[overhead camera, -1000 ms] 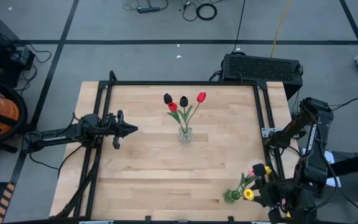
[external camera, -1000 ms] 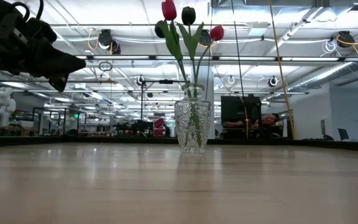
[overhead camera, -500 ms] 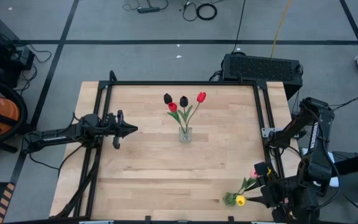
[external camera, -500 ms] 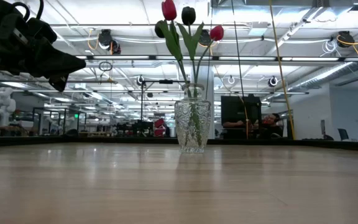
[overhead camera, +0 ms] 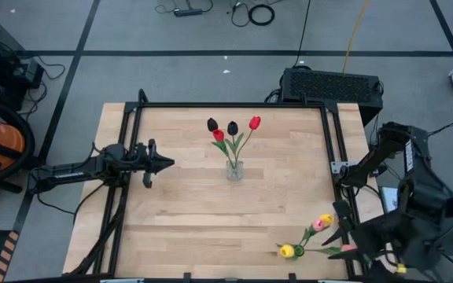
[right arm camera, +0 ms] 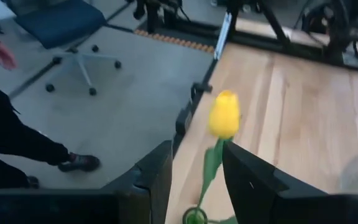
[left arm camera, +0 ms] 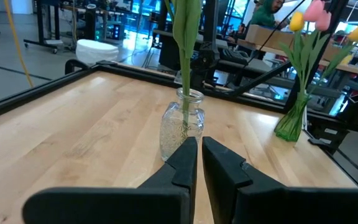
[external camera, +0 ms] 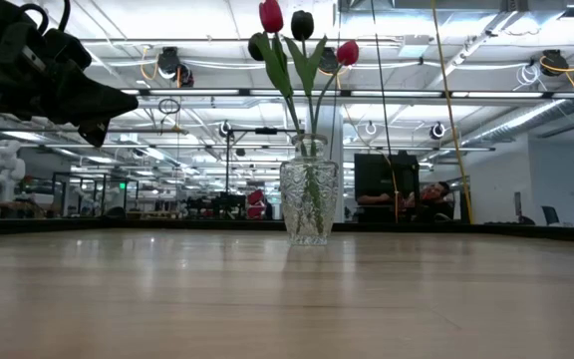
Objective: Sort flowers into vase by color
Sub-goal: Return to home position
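One part-open right gripper (right arm camera: pixel 195 155), green vase (overhead camera: pixel 298 251) just ahead of it toward the desk (overhead camera: pixel 179 220) middle; left gripper (overhead camera: pixel 167 163) narrow, well apart.

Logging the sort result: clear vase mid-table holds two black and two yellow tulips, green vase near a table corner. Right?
Not quite. In the high view the clear vase holds two black tulips and two red tulips, not yellow. The green vase is placed as you said.
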`<action>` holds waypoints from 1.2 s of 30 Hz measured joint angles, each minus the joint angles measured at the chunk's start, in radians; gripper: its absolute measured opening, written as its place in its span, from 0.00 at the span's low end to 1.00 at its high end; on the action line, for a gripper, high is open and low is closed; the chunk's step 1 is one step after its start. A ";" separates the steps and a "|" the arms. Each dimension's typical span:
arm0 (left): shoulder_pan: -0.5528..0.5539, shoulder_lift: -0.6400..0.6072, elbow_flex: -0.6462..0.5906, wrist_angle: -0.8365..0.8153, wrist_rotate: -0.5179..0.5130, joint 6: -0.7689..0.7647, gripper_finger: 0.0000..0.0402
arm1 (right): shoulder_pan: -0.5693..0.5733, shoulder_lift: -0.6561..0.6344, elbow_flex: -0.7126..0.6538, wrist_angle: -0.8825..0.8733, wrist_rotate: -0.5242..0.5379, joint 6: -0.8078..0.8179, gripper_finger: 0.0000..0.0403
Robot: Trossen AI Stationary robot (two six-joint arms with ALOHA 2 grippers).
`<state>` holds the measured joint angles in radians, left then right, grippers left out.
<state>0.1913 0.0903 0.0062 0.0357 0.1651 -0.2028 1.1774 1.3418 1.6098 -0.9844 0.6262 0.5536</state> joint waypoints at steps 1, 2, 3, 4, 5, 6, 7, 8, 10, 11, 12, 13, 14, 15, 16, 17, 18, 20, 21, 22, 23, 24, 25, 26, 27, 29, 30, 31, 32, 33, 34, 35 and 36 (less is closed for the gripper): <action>0.000 0.000 0.000 0.000 0.000 0.000 0.08 | 0.000 0.000 0.020 -0.003 0.000 -0.018 0.33; 0.000 0.000 0.000 0.000 0.000 0.000 0.08 | 0.000 0.000 0.039 -0.008 0.002 -0.038 0.33; 0.000 0.000 0.000 0.000 0.000 0.000 0.08 | 0.000 0.000 0.059 -0.011 0.009 -0.057 0.33; 0.000 0.000 0.000 0.000 0.000 0.000 0.08 | 0.000 0.000 0.079 -0.012 0.025 -0.081 0.33; 0.000 0.000 0.000 0.000 0.001 0.000 0.08 | 0.000 0.000 0.097 -0.017 0.050 -0.114 0.33; 0.000 0.000 0.000 0.000 0.001 0.000 0.08 | 0.000 0.000 0.114 -0.025 0.074 -0.146 0.33; 0.000 0.000 0.000 0.000 0.001 0.000 0.08 | 0.000 0.000 0.131 -0.035 0.094 -0.176 0.33; 0.000 0.000 0.000 0.000 0.001 0.000 0.08 | 0.000 0.000 0.145 -0.043 0.121 -0.202 0.33; 0.000 0.000 0.000 0.000 0.001 0.000 0.08 | 0.000 -0.001 0.164 -0.048 0.189 -0.232 0.33; 0.000 0.000 0.000 0.000 0.002 0.000 0.08 | 0.000 -0.002 0.168 -0.044 0.228 -0.233 0.33; 0.000 0.000 0.000 0.000 0.002 0.000 0.08 | 0.000 -0.004 0.168 -0.046 0.268 -0.230 0.33; 0.000 0.000 0.000 0.000 0.003 0.000 0.08 | 0.000 -0.007 0.168 -0.051 0.305 -0.220 0.33; 0.000 0.000 0.000 0.000 0.005 0.000 0.08 | 0.000 -0.008 0.168 -0.058 0.349 -0.200 0.33; 0.000 0.000 0.000 0.000 0.006 0.000 0.08 | 0.000 -0.008 0.168 -0.067 0.398 -0.175 0.33; 0.000 0.000 0.000 0.001 0.007 0.000 0.08 | -0.002 -0.009 0.169 -0.084 0.431 -0.163 0.33; 0.000 0.000 0.000 0.001 0.007 0.000 0.08 | -0.006 -0.009 0.169 -0.111 0.446 -0.168 0.33; 0.000 0.000 0.000 0.001 0.007 0.000 0.08 | -0.015 -0.009 0.169 -0.142 0.449 -0.174 0.33; 0.000 0.000 0.000 0.001 0.007 0.000 0.08 | -0.047 -0.009 0.169 -0.212 0.443 -0.131 0.31; 0.000 0.000 0.000 0.001 0.007 0.000 0.08 | -0.071 -0.009 0.169 -0.249 0.437 -0.092 0.29; 0.000 0.000 0.000 0.000 0.007 0.000 0.08 | -0.100 -0.011 0.169 -0.290 0.420 -0.056 0.26; 0.000 0.000 0.000 0.001 0.007 0.000 0.08 | -0.135 -0.013 0.169 -0.325 0.393 -0.026 0.22; 0.000 0.000 0.000 0.000 0.007 0.000 0.08 | -0.173 -0.013 0.169 -0.349 0.369 -0.010 0.18; 0.000 0.000 0.000 0.001 0.007 0.000 0.08 | -0.214 -0.013 0.168 -0.357 0.348 -0.006 0.13; 0.000 0.000 0.000 0.001 0.007 0.000 0.08 | -0.255 -0.013 0.165 -0.348 0.320 -0.018 0.08; 0.000 0.000 0.000 0.001 0.007 0.000 0.08 | -0.298 -0.013 0.161 -0.326 0.283 -0.052 0.04; 0.000 0.000 0.000 0.001 0.007 0.000 0.08 | -0.387 -0.013 0.147 -0.218 0.206 -0.141 0.02; 0.000 0.000 0.000 0.001 0.007 0.000 0.08 | -0.434 -0.013 0.131 -0.137 0.159 -0.200 0.02; 0.000 0.000 0.000 0.001 0.007 0.000 0.08 | -0.482 -0.013 0.109 -0.049 0.099 -0.273 0.02; 0.000 0.000 0.000 0.001 0.007 0.000 0.08 | -0.529 -0.013 0.083 0.036 0.029 -0.346 0.01; 0.000 0.000 0.000 0.001 0.007 0.000 0.08 | -0.574 -0.012 0.056 0.119 -0.039 -0.407 0.01; 0.000 0.000 0.000 0.001 0.007 0.000 0.08 | -0.617 -0.010 0.030 0.183 -0.092 -0.448 0.00; 0.000 0.000 0.000 0.001 0.007 0.000 0.08 | -0.656 -0.009 0.007 0.231 -0.128 -0.472 0.00; 0.000 0.000 0.000 0.000 0.007 0.000 0.08 | -0.695 -0.009 -0.012 0.259 -0.147 -0.485 0.00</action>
<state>0.1913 0.0903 0.0063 0.0360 0.1719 -0.2031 0.4823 1.3327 1.5983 -0.7257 0.4791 0.0690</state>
